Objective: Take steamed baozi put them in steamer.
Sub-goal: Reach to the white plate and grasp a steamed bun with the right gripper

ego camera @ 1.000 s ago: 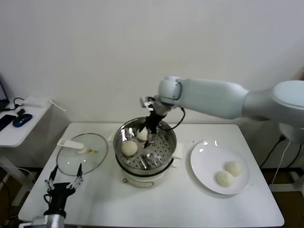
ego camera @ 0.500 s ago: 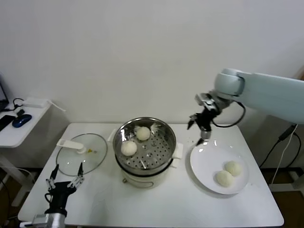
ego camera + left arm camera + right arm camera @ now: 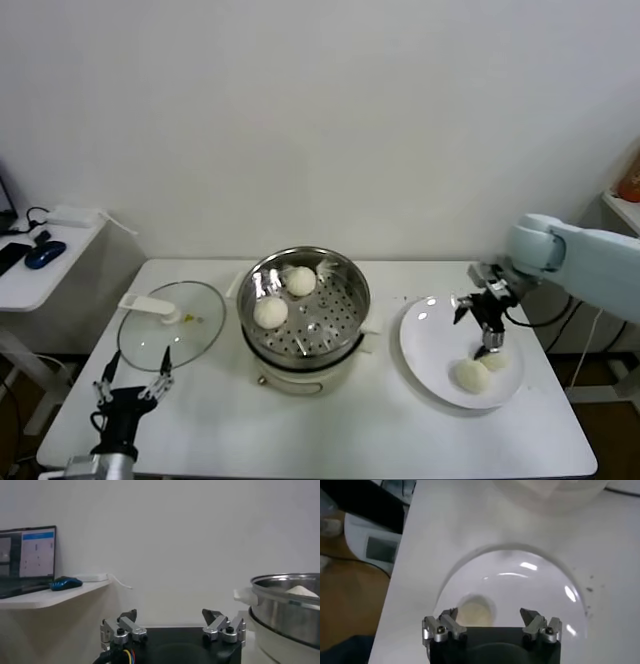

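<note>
While two steamed baozi (image 3: 482,367) lie on the white plate (image 3: 425,340) near the table's right edge, the right claw (image 3: 478,322) hangs wide open and empty directly above them.

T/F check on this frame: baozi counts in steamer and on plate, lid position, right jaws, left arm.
1. Two baozi sit in the steamer. True.
2. The white plate holds three baozi. False: two.
3. The right gripper hangs over the plate, jaws open and empty. True.
4. The glass lid covers the steamer. False: it lies on the table to the steamer's left.
5. The left gripper holds a baozi. False: open, empty, parked near the table's front left edge.
</note>
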You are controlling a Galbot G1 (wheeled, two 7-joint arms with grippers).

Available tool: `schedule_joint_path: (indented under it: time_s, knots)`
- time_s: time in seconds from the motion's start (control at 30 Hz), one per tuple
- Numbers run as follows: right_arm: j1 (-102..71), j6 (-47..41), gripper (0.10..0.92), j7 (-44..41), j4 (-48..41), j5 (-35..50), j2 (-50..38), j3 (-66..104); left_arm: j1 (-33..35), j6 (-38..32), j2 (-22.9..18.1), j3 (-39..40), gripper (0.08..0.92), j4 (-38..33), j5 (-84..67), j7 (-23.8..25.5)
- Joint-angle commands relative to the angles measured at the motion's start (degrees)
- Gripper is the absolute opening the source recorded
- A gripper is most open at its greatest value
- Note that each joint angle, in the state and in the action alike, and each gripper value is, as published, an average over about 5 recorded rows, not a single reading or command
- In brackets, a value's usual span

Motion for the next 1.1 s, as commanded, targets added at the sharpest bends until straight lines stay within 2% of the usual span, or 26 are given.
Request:
schedule_joint_path:
  time_s: [0.03,0.47,1.1]
  knots:
    - [-11.37,0.98,0.823,0.32,-1.69,-9.21,-2.24,5.88,0.28,-0.08,0.01,-0.16,0.823,0.16,-0.06,0.02]
    - [-16.50,1.31,0.823,2.20,-5.95,-11.07,0.45,10.68,0.33,0.01,0.08,-0.16,0.823,0.17,-0.48,-0.01]
    - [-18.58,1.19,0.823,3.33,-7.15,-11.89,2.44,11.43,0.63,0.32,0.50,-0.34,0.823,0.73,-2.77,-0.09]
